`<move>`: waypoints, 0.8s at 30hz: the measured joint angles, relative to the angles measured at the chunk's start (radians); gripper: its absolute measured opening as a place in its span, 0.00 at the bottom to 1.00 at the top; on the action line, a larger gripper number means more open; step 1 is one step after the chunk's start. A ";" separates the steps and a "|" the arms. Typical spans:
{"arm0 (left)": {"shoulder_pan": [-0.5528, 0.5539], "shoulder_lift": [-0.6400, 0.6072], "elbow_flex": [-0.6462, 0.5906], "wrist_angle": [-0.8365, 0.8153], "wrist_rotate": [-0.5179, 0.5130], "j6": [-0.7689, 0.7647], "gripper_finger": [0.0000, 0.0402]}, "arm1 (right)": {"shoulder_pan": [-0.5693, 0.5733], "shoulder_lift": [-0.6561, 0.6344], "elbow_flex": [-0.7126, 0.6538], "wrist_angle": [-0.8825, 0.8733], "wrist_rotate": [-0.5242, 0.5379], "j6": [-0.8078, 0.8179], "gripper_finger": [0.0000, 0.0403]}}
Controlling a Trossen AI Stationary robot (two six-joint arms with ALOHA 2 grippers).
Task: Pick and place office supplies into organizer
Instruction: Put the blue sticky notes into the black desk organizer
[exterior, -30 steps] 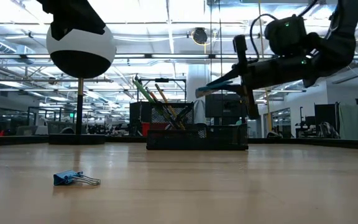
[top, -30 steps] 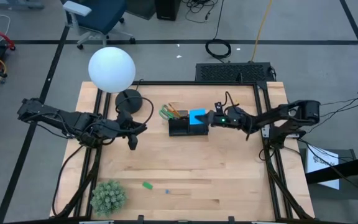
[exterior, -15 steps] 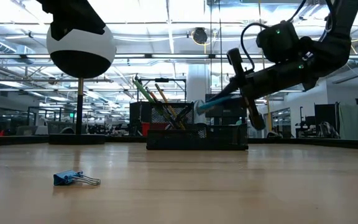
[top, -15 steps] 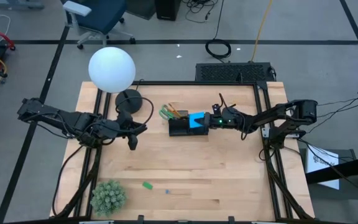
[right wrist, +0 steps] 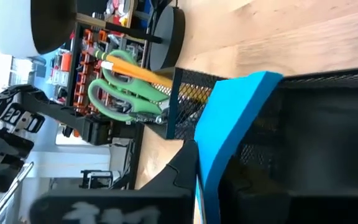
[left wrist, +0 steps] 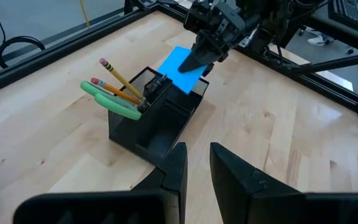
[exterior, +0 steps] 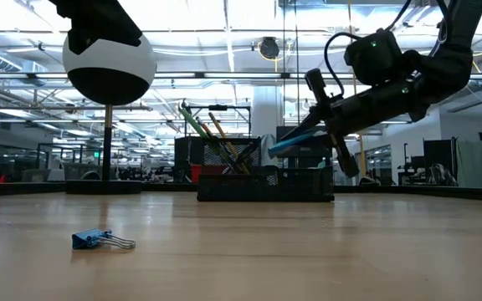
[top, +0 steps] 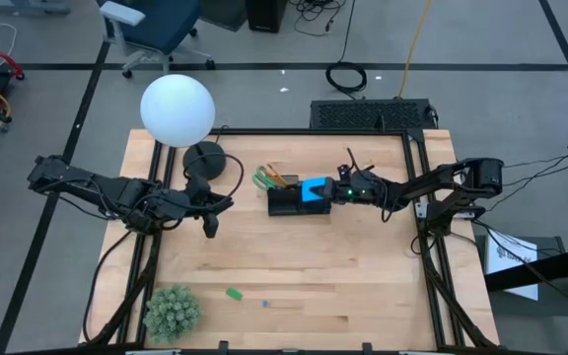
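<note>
Right gripper (top: pixel 331 191) pinches the blue note pad (top: pixel 314 187) – a flat square, tilted, over the black mesh organizer (top: pixel 299 203), just below its fingertips. Bare smooth wood lies open beyond. Left gripper (top: pixel 210 229) hangs well apart, fingers (left wrist: pixel 176 168) narrowly parted, empty

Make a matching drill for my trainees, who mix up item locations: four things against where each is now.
Things:
1. note pad
2. scissors
3. binder clip
4. plant ball

Places:
A. table's near left corner
B. loose on the table
C. upright in the organizer with the pencils
D. tilted over the organizer, in the right tool

Pairs: 1-D, 2-C, 3-B, 4-A
</note>
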 joint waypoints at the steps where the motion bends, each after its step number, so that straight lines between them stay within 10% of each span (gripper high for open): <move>1: 0.000 0.000 0.000 0.000 0.000 -0.001 0.16 | 0.000 0.000 0.000 -0.001 0.009 0.000 0.05; 24: 0.000 0.000 0.000 0.001 0.000 -0.004 0.16 | 0.000 0.000 0.000 -0.005 0.007 0.047 0.47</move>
